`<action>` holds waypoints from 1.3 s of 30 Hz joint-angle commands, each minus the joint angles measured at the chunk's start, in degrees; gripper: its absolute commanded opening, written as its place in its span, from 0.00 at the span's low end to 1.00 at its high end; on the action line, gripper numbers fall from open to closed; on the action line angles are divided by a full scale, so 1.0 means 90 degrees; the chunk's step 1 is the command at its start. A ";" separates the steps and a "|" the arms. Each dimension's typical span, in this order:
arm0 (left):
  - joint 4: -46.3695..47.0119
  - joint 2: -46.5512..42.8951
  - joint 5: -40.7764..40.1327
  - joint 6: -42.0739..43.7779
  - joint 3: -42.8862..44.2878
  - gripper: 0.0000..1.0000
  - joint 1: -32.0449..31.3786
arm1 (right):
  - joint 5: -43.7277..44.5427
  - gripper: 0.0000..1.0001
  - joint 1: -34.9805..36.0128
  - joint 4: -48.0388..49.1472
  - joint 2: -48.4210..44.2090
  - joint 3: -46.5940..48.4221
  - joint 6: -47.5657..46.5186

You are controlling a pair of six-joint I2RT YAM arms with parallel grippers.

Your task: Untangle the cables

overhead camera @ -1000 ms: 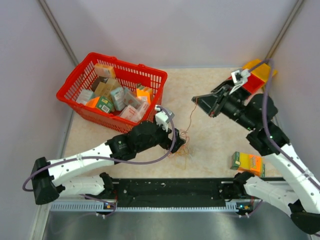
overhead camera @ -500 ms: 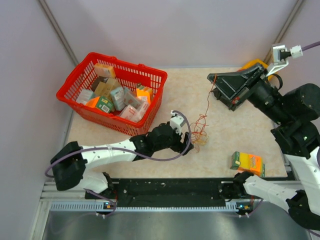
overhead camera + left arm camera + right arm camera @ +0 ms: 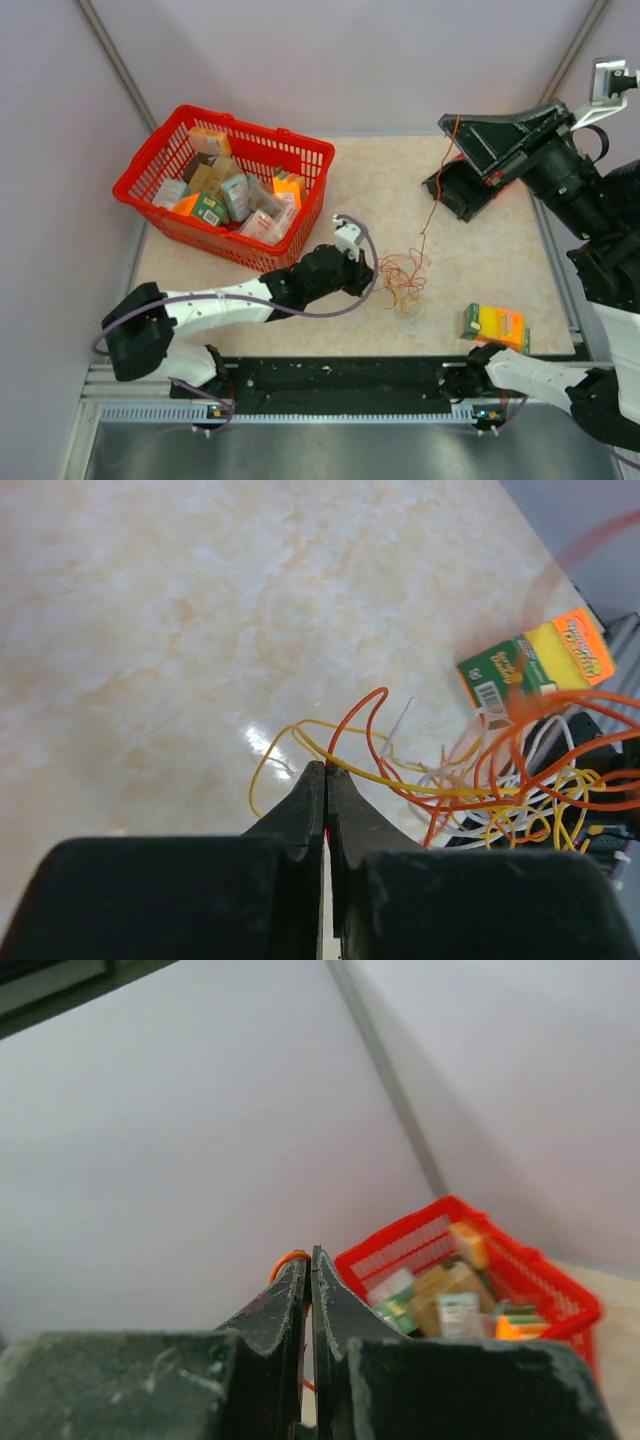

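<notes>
The cables (image 3: 403, 280) hang as a small tangle of thin orange, red, yellow and whitish wires above the beige tabletop, right of centre. My left gripper (image 3: 376, 276) sits low at the tangle's left edge. In the left wrist view it (image 3: 326, 768) is shut on an orange-red wire that runs in between the jaw tips, with the rest of the tangle (image 3: 520, 790) to the right. My right gripper (image 3: 448, 125) is raised high at the back right, shut on one orange strand (image 3: 428, 210) that hangs down to the tangle. A small loop of that strand shows at its tips (image 3: 308, 1255).
A red basket (image 3: 318, 160) full of small boxes stands at the back left, also seen as the basket (image 3: 400, 1245) in the right wrist view. A green and orange crayon box (image 3: 495, 325) lies near the front right, close to the tangle, and shows as the crayon box (image 3: 535, 660) beyond the wires.
My left gripper has shut on a wire at the tangle's edge. My right gripper has risen up and to the right, drawing its orange strand out longer; the tangle shifted slightly right.
</notes>
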 commanded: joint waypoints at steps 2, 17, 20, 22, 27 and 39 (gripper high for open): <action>-0.0729 -0.1656 -0.1494 0.0140 -0.0580 0.00 0.0109 | 0.2126 0.00 0.0019 -0.1287 0.0099 0.1058 -0.1841; -0.3394 -0.5380 -0.2705 0.1146 -0.0074 0.00 0.0109 | 0.5465 0.00 -0.2347 -0.1913 0.0216 -0.0795 -0.3117; -0.3845 -0.5555 -0.2833 0.1000 -0.0025 0.00 0.0109 | 0.3738 0.00 -0.4330 -0.2284 0.0478 -0.0933 -0.2345; -0.3992 -0.5751 -0.2785 0.0932 -0.0141 0.00 0.0109 | 0.2538 0.00 -0.5619 -0.2402 0.0693 -0.1088 -0.1760; -0.4235 -0.6054 -0.2628 0.0892 -0.0298 0.00 0.0100 | 0.0618 0.00 -0.6895 -0.2285 0.1075 -0.1294 -0.1014; -0.3710 -0.5372 -0.0930 0.1449 0.1117 0.00 0.0109 | 0.0177 0.00 -0.5375 -0.1085 0.0753 -0.3040 -0.1268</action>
